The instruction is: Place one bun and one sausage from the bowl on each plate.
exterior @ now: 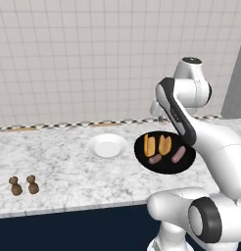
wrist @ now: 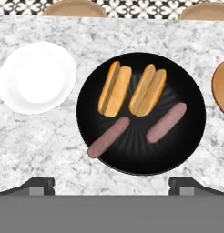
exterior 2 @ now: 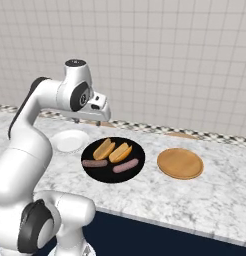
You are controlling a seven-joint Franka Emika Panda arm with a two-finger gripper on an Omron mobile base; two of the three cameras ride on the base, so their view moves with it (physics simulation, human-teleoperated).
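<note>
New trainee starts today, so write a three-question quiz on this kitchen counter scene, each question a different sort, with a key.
1. True or false: both buns already sit on the white plate.
2. Multiple choice: how many sausages lie in the black bowl? A) one B) two C) four
3. Fill in: seen in the right base view, the orange-tan plate lies to the ___ of the bowl.

Key:
1. False. Both buns lie side by side in the bowl, and both plates are bare.
2. B. Two sausages lie beside the buns.
3. Right. The white plate lies on the bowl's other side.
</note>
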